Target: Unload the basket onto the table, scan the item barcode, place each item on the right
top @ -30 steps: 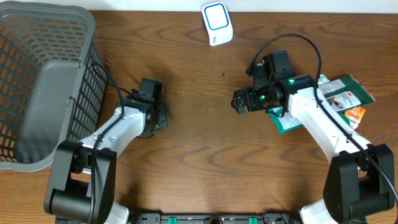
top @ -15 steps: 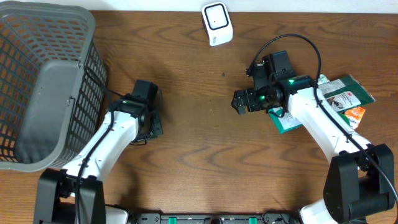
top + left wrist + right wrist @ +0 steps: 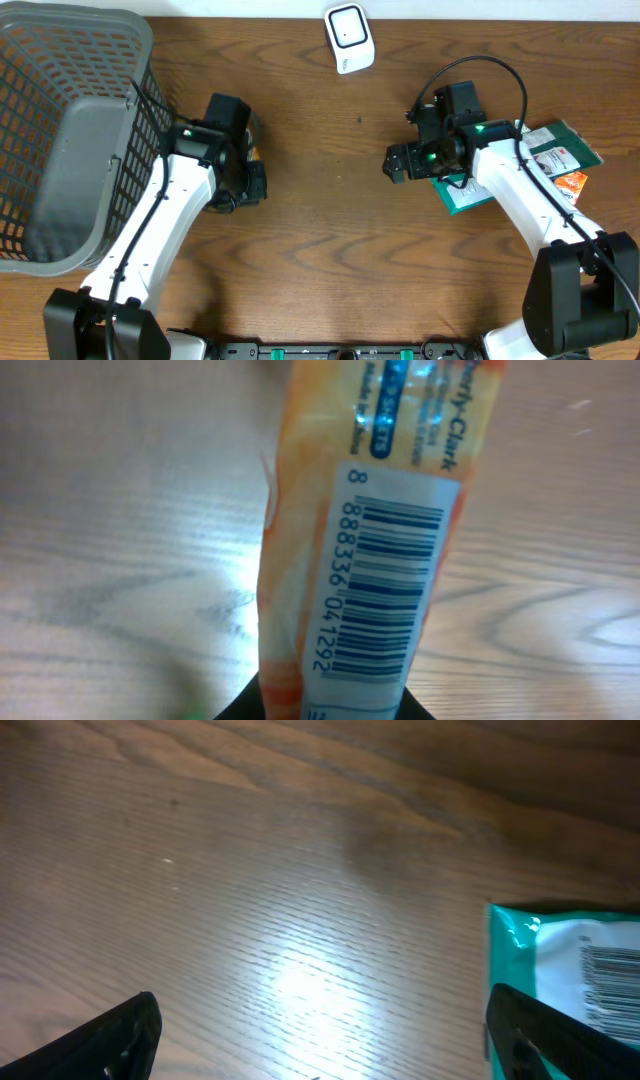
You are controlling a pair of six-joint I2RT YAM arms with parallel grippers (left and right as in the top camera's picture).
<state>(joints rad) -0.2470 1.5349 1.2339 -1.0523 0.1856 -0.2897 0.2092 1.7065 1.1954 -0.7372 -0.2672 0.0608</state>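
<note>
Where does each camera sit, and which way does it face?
Overhead: above the table, looking straight down; both arms show.
Left wrist: on the left arm, facing the barcode on the held orange packet; left end effector's edge below.
Right wrist: on the right arm, facing the table; open fingertips in bottom corners.
Shared: overhead and right wrist both show the teal packet.

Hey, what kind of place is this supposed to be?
Probably a mock shop checkout on a wooden table: what looks like a white scanner at the back, a grey mesh basket on the left, and barcoded packets on the right.
</note>
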